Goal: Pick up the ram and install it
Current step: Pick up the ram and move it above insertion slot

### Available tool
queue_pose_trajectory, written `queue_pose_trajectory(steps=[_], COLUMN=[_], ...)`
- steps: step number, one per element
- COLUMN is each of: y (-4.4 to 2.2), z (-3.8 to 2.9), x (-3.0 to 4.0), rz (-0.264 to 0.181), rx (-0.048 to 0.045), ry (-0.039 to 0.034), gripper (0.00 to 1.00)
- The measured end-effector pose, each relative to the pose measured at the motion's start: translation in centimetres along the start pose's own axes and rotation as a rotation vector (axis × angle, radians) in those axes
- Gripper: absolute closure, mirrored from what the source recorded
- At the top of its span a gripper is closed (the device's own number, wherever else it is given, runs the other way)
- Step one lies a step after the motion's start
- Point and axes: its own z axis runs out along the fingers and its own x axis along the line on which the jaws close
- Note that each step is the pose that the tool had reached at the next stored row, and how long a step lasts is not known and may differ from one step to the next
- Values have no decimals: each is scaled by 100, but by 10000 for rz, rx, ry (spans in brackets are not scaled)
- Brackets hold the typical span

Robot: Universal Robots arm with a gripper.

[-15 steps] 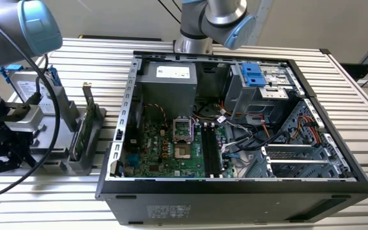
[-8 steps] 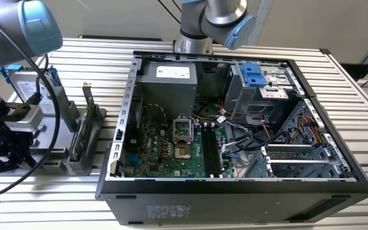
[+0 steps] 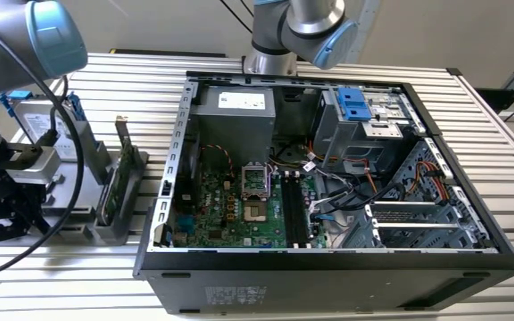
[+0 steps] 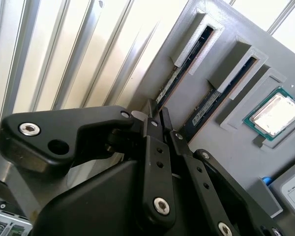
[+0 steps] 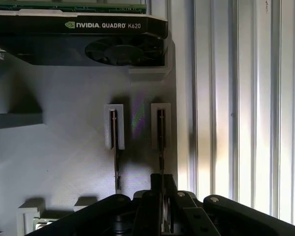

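Room is looking tight around the claw [image 5: 162,186], which is hanging low over a grey holder [image 5: 64,137], close to the holder's edge. Just past that edge the ribbed metal desk [image 5: 246,98] is lying bare, so that side is looking open.

The claw's black fingers [image 4: 155,137] are sitting close together, pinching the thin edge of the ram [image 5: 161,132]. The ram is standing on its edge in a narrow slot, the one nearest the holder's edge. A second stick [image 5: 116,147] is standing in the next slot, just beside the ram but apart from it.

In the second wrist view, a square silver chip [image 4: 274,115] is lying flat in its own shallow pocket past the two slots. In the first wrist view, a black card with a fan [image 5: 88,39] is resting along another side of the holder.

In the exterior view, the arm [image 3: 7,40] is bending down at the exterior view's left. An open computer case [image 3: 328,267] is lying on the desk near the holder, showing a green board [image 3: 230,214] inside.
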Motion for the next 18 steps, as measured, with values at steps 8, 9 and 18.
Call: queue_pose_trajectory(steps=[8,9,18], y=[0,0,0], z=[0,0,-12], x=[0,0,0], rz=[-1,-1,-1], rx=[-2,-2,-1], ry=[-47,-53,-92], gripper=[100,100,100])
